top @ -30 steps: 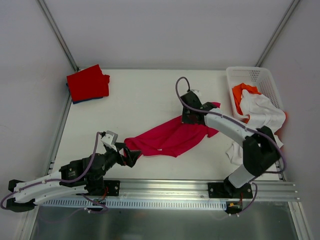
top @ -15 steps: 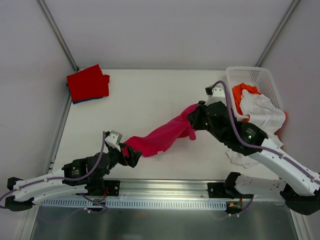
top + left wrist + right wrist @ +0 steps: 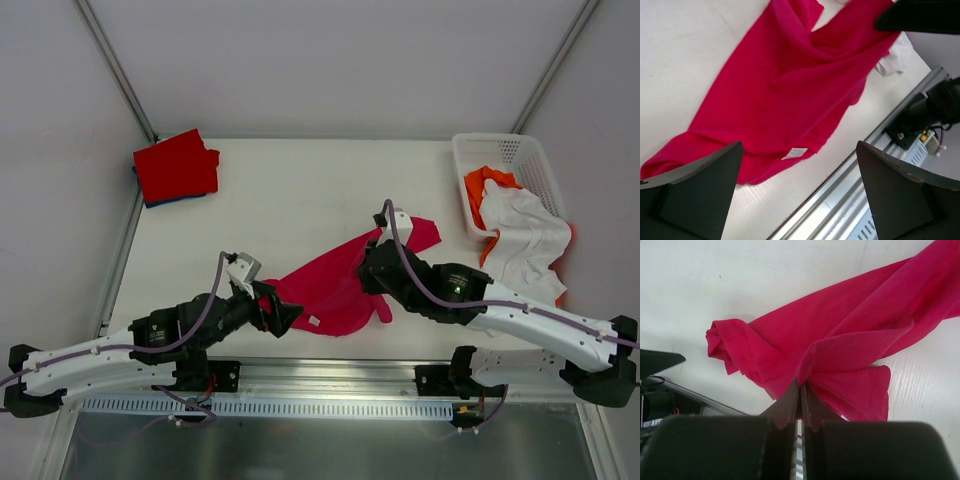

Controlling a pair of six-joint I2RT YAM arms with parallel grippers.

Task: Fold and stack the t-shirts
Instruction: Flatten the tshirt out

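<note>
A crimson-pink t-shirt lies crumpled across the middle of the table, its small white neck tag facing up near the front edge. My right gripper is shut on a pinched fold of this t-shirt, and cloth bunches at its closed tips. At the shirt's left end my left gripper hovers with its jaws wide open and nothing between them; its fingers frame the shirt from above. A folded red t-shirt rests on a blue one at the far left corner.
A white lattice basket stands at the far right, with an orange t-shirt in it and a white t-shirt spilling over its rim onto the table. A metal rail runs along the near edge.
My right gripper has swung from the far side toward the near edge with the pink shirt's fold, and the cloth's right end now shows beyond the gripper. My left gripper has shifted a little to the right, still open.
</note>
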